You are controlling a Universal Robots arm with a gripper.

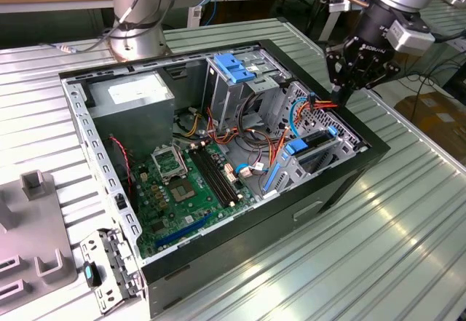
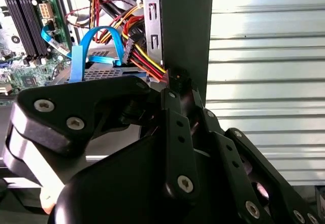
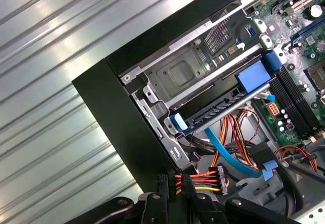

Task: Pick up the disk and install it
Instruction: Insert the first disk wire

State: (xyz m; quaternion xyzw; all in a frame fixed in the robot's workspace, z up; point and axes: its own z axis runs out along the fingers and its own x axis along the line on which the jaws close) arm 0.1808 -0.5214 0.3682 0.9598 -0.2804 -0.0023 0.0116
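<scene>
Exterior view showed the black open-topped computer case on the ribbed metal bench. It held a green motherboard, a grey power-supply box and, in the metal bay at one corner, the flat dark-metal disk with blue rails, apparently seated. The black gripper hung at the case's wall beside that bay, fingers drawn together against the red, yellow and black wire bundle, gripping nothing I could confirm. Any sideways pull risked snagging or unplugging those wires.

An open computer case lies on a ribbed metal table, its green motherboard showing beside a grey power supply and tangled coloured cables.
</scene>
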